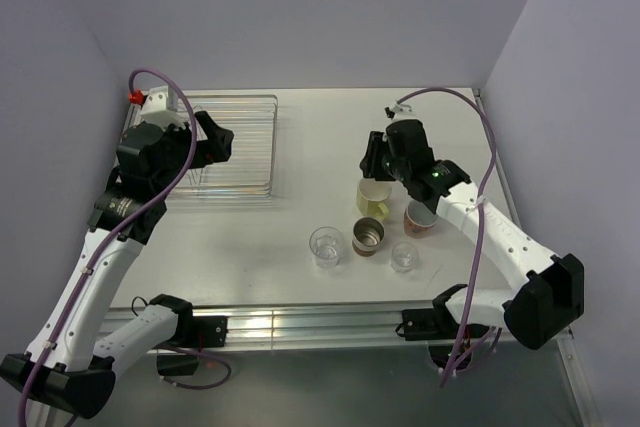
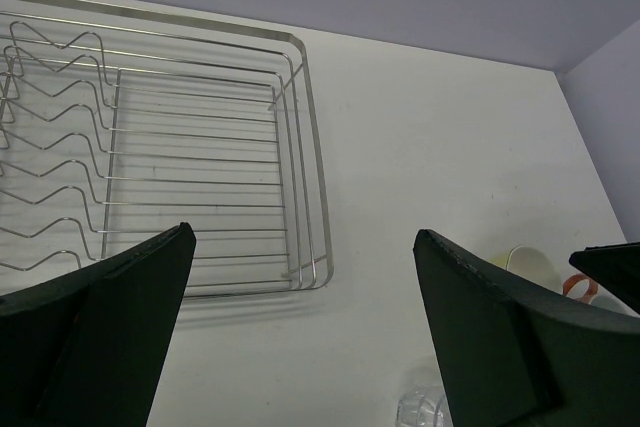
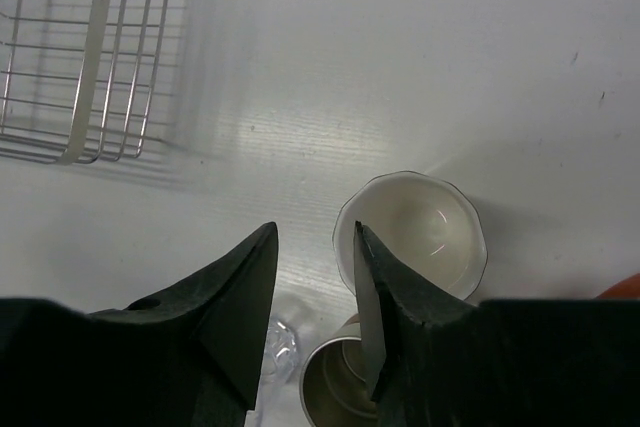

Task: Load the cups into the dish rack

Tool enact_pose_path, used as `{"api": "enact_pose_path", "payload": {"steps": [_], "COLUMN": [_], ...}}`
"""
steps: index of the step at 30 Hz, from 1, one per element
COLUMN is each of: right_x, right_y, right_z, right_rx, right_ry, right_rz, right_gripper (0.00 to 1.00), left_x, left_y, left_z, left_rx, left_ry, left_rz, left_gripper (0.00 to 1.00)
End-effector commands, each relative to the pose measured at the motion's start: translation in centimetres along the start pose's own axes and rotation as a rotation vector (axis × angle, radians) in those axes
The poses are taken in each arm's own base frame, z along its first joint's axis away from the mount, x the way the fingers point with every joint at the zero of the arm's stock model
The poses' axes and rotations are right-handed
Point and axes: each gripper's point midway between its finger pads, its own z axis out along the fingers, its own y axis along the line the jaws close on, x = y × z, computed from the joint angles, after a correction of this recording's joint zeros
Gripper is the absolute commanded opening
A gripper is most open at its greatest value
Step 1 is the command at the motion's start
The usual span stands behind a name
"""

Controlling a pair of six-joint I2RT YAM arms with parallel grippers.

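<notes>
right wrist view: the right claw (image 3: 314, 235) hangs a little parted and empty, the pale yellow mug (image 3: 410, 232) on the bench (image 3: 450, 47) just beside it. the dish rack (image 3: 85, 97) sits off left, by the wide-open left claw (image 2: 302, 237).

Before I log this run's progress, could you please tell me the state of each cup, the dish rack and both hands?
Dish rack: no cup visible inside.
Yellow mug: upright on the table, empty.
Pink mug: on the table, partly hidden by the right arm.
Brown cup: upright on the table.
Left tumbler: upright.
Right tumbler: upright.
Left hand: wide open, holding nothing.
Right hand: slightly open, holding nothing.
</notes>
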Motion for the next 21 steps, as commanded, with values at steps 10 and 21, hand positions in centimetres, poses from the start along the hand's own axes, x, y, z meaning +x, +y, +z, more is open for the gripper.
{"api": "enact_pose_path", "payload": {"steps": [10,21], "right_x": [3.9,6.6], "right_y": [-0.3,-1.0], "right_z": [1.5,3.4], "right_rx": [0.049,0.096], "right_ry": [0.095,0.184], "right_rz": [-0.084,-0.119], "right_gripper": [0.43,0.43], "left_x": [-1.0,-0.9], "left_y": [-0.4,-0.4], "left_z": [0.2,0.3], "left_rx": [0.013,0.011], "left_ry": [-0.029,-0.023], "left_rz": [-0.008,-0.007], "left_gripper": [0.99,0.99]}}
